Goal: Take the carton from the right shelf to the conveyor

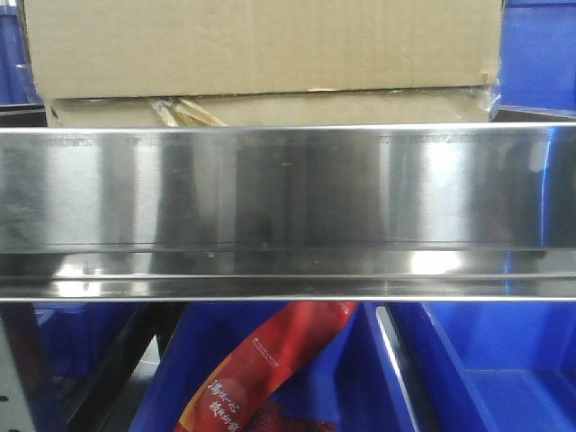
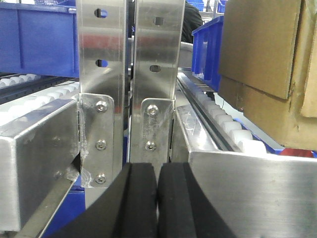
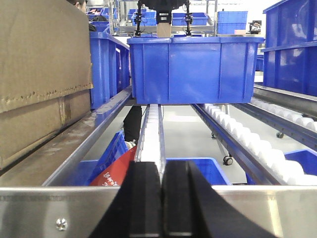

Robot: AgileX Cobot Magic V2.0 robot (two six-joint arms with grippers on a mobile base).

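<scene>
Carton [image 1: 261, 45] between the arms, long axis along shelf [image 1: 288, 207] rail.
It is seen right of left gripper [image 2: 157, 171], left of right gripper [image 3: 163, 168]; both jaws are pressed together.

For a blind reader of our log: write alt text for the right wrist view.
The right gripper, shut, points over the steel front rail of the shelf along roller tracks. The brown carton sits at left, a blue bin straight ahead, a red pouch below.
</scene>
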